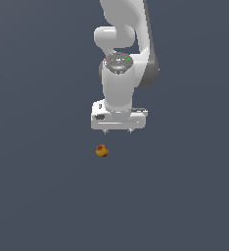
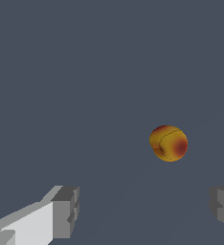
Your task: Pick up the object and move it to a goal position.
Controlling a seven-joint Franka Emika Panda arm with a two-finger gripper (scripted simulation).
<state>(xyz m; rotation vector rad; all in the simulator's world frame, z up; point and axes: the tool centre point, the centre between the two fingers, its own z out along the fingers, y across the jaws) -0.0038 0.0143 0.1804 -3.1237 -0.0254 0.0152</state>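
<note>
The object [image 1: 102,151] is a tiny roundish yellow-orange lump with a red patch, lying on the dark grey floor. It also shows in the wrist view [image 2: 169,143]. My white gripper [image 1: 117,131] hangs above the floor, just behind the object and slightly toward the exterior view's right. Its jaws stand wide apart and hold nothing. In the wrist view the gripper [image 2: 145,213] shows two grey fingertips [image 2: 66,211] far apart, and the object sits beyond them, nearer one finger than the other, touching neither.
The white arm [image 1: 124,54] rises behind the gripper toward the top of the exterior view. The floor [image 1: 38,196] is a plain dark grey surface with nothing else on it in view.
</note>
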